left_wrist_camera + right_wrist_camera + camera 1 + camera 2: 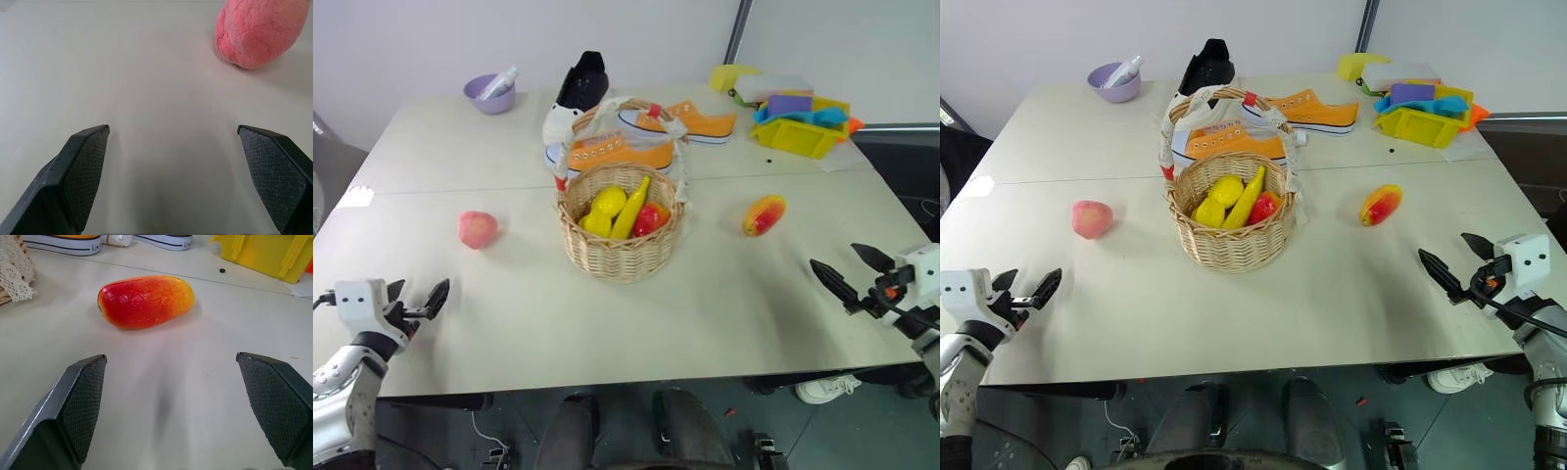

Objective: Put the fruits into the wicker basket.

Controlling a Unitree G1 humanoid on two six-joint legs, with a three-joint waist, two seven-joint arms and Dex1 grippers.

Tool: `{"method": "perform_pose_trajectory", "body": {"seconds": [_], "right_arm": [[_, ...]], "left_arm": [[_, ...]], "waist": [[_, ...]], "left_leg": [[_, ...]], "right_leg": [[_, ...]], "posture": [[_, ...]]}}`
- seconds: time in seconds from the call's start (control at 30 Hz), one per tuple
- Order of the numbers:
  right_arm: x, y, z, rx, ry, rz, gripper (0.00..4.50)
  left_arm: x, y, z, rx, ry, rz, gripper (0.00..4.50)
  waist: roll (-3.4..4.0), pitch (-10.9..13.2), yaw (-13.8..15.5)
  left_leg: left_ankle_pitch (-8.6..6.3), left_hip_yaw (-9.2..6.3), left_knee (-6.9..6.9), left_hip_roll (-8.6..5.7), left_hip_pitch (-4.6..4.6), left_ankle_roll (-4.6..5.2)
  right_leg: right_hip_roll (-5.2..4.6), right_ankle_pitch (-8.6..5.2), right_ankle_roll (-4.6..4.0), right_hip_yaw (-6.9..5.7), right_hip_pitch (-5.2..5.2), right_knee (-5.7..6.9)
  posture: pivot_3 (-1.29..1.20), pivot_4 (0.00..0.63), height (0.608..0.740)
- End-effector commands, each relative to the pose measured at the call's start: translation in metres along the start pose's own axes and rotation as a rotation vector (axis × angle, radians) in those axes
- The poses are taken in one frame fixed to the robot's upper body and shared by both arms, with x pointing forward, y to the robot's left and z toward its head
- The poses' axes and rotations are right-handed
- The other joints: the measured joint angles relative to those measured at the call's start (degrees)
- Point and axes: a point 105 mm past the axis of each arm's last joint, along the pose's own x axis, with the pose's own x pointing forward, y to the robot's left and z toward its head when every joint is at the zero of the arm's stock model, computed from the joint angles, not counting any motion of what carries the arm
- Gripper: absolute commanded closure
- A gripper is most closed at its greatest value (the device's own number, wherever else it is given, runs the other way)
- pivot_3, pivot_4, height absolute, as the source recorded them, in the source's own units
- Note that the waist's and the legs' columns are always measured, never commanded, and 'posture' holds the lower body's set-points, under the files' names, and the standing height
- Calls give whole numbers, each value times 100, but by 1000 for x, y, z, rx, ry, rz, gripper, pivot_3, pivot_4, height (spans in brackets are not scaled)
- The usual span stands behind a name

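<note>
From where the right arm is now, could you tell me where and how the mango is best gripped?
Across its narrow middle: the mango lies on its side, long axis crosswise to the open right gripper, which should probably make about a quarter turn first.

Worktop (636, 323): pale beige, matte, with a seam line running side to side across its middle. Rear wall (431, 39): plain white. Dark vertical post (736, 29) against the wall at back right. Floor (773, 416) under the near edge: dark grey. Lighting even, shadows soft.
</note>
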Motion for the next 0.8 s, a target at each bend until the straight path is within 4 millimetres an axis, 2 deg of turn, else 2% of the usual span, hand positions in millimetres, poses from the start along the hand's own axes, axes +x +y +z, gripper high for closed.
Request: {"method": "perform_pose_trajectory", "body": {"seconds": [0.03,0.17,0.37,0.47,0.57,0.6,0.67,0.8], "right_arm": [[-2,-1,11,-20,-41,-2,74],[1,8,15,11,-66,12,74],[5,25,23,0,-80,62,74],[7,34,43,-52,-108,115,74],[6,49,69,-47,-164,195,74],[5,56,79,-25,-186,234,74],[4,85,96,-41,-195,371,74],[4,139,121,-88,-224,596,74]], "left_arm": [[-1,0,14,19,-45,2,0],[7,-6,25,30,-69,-20,0],[22,-37,48,30,-114,-133,0],[31,-48,61,77,-105,-178,0],[41,-47,76,123,-100,-167,0],[44,-47,82,137,-101,-169,0],[53,-51,92,147,-92,-180,0],[65,-52,99,180,-38,-154,0]], "waist": [[0,0,0],[0,0,8],[0,0,5],[0,0,-3],[-1,1,-9],[-1,1,-10],[0,2,-4],[-3,4,-14]], "left_leg": [[0,0,0,0,0,0],[0,0,0,0,0,0],[0,0,1,-1,-3,0],[0,0,1,0,-2,0],[0,0,1,0,-2,0],[0,-1,1,1,-2,0],[0,-1,1,2,-2,0],[0,-1,0,2,-7,0]], "right_leg": [[0,0,0,0,0,0],[1,0,0,0,0,0],[0,1,2,-1,0,0],[3,8,14,-1,0,2],[8,8,14,-1,-3,6],[9,9,15,-1,-3,6],[10,11,19,-1,-3,7],[12,12,23,-6,-4,4]], "posture": [[0,150,729],[0,150,729],[0,150,729],[0,150,729],[0,150,729],[0,150,729],[0,150,729],[0,150,729]]}}
